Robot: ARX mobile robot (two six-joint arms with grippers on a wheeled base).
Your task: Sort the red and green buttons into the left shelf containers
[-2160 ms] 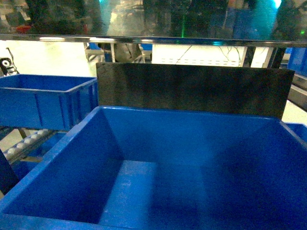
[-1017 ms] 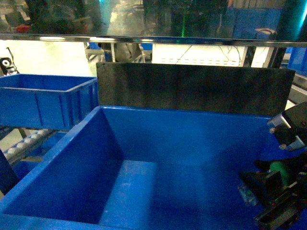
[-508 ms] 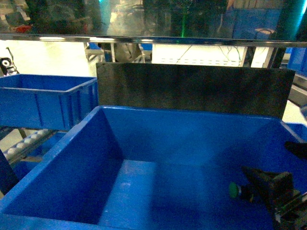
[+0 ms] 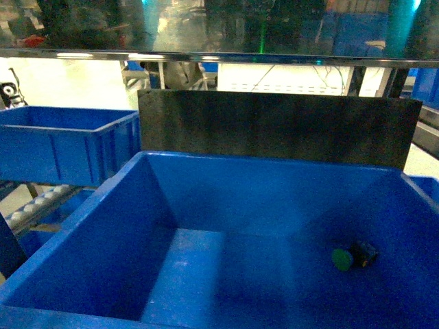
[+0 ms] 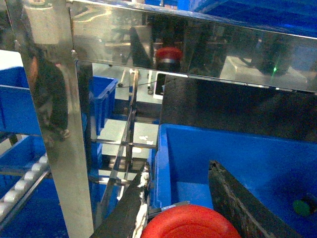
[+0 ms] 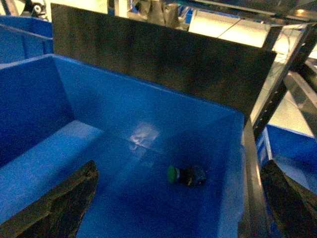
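**Me:** Head view — green button (image 4: 351, 257) lies on its side near the big blue bin's (image 4: 103, 199) right wall. My right gripper (image 6: 173, 208) is spread wide, empty.

**Them:** Red next?

**Me:** Yep — left gripper (image 5: 190, 225) is clamped round the red button (image 5: 190, 225); I'd guess it goes in the other bin (image 4: 68, 120), far left, on rollers.

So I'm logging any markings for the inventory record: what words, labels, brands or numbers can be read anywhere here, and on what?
None can be read in any view.
Blue bin: no label visible.
Green button, lying on the bin floor: no legible marking.
Red button, between the left gripper's fingers: plain cap.
Dark backboard: bare.
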